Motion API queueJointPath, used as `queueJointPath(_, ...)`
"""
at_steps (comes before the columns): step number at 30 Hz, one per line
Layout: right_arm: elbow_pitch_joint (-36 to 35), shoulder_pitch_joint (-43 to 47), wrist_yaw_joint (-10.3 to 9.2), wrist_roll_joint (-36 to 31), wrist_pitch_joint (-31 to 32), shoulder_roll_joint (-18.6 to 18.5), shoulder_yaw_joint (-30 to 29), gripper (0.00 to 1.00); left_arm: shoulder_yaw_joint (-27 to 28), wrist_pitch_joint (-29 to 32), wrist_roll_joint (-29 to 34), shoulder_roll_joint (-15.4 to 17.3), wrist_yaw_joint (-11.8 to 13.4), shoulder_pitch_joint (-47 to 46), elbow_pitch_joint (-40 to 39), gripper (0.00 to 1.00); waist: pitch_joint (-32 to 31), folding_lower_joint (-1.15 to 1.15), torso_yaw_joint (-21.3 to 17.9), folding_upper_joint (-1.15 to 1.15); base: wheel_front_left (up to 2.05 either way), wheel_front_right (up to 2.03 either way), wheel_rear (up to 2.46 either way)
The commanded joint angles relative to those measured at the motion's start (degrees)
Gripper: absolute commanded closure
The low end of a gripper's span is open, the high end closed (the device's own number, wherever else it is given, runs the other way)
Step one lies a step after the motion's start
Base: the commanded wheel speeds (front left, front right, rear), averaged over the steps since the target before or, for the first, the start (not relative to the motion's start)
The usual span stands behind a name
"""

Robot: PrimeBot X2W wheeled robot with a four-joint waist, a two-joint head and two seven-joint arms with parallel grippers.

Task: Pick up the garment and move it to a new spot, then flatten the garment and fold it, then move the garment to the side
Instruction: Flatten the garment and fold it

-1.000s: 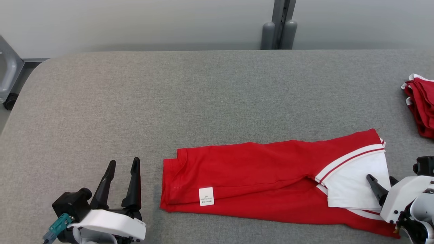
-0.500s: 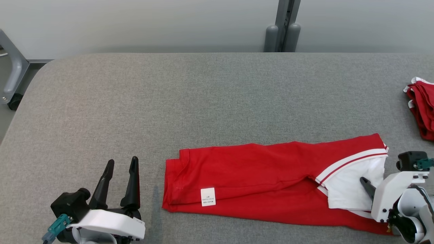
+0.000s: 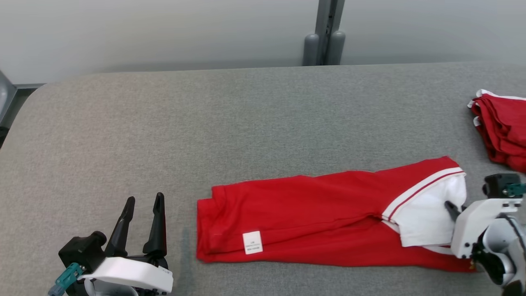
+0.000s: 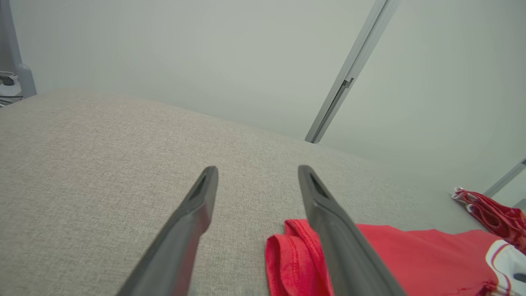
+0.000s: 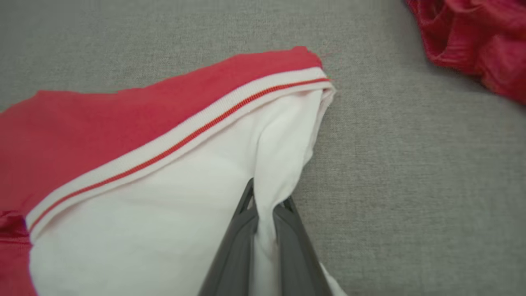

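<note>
Right gripper point(image 5: 266, 199) jaws pinch the garment point(image 3: 312, 209) edge; left gripper point(image 3: 144, 198) jaws gape over the table point(image 3: 246, 115).

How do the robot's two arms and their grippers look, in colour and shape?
Both the left gripper and the right gripper have two long, dark, tapering fingers on a glossy white shell. Beside each shell sits a black block with a teal connector.

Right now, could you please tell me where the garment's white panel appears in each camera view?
Head view: the white panel sits lower right.
Left wrist view: white panel in the bottom-right corner.
Right wrist view: white panel lower left to centre, a fold pinched by the right claw.
Shared landmark: the red pile, toward the right in every view.
</note>
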Motion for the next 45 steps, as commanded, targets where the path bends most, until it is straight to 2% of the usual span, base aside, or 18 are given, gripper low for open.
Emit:
queueJointPath(1,-0.54,0.03,-0.02,0.58,-0.72,-1.66,-0.75,1.0,0.26,-0.25,0.42,0.04,-0.34,0.13,0.16,0.0,-0.4,0.0,-0.92,0.0,0.0,0.0,0.0)
queueJointPath(6,-3.21,1.86,-0.02,2.48,-1.18,-4.34,-3.4,1.0,0.0,-0.24,0.7,-0.13,-0.72,0.48,0.43,0.0,-1.02,0.0,-3.09,0.0,0.0,0.0,0.0)
queueJointPath(10,-7.05,3.46,-0.02,4.54,-0.77,-4.65,-5.22,1.0,-0.25,-0.24,0.86,-0.09,-0.67,0.87,0.66,0.0,-1.52,0.0,-4.79,0.0,0.0,0.0,0.0)
queueJointPath(18,-17.65,6.37,-0.01,6.62,1.19,-2.55,-4.54,1.0,-1.01,0.23,0.97,0.15,-0.73,0.91,0.84,0.0,-2.6,0.0,-6.15,0.0,0.0,0.0,0.0)
queueJointPath(25,-25.88,8.44,-0.01,6.02,3.14,-0.03,-1.69,1.0,-1.71,0.64,0.85,0.24,-0.78,1.24,0.98,0.0,-3.7,0.0,-5.15,0.0,0.0,0.0,0.0)
queueJointPath(30,-29.28,8.95,-0.01,5.84,4.22,1.85,0.78,1.0,-1.9,0.72,0.62,0.3,-0.61,1.28,1.0,0.0,-4.3,0.0,-4.4,0.0,0.0,0.0,0.0)
queueJointPath(37,-30.48,7.55,-0.01,5.44,5.19,6.31,5.24,1.0,-2.45,0.76,0.47,0.22,-0.53,1.23,0.85,0.0,-4.57,0.0,-3.14,0.0,0.0,0.0,0.0)
queueJointPath(45,-25.97,3.04,-0.01,5.36,4.15,11.85,11.98,1.0,-3.25,0.76,0.52,-0.13,-0.9,0.09,1.11,0.0,-4.02,0.0,-1.43,0.0,0.0,0.0,0.0)
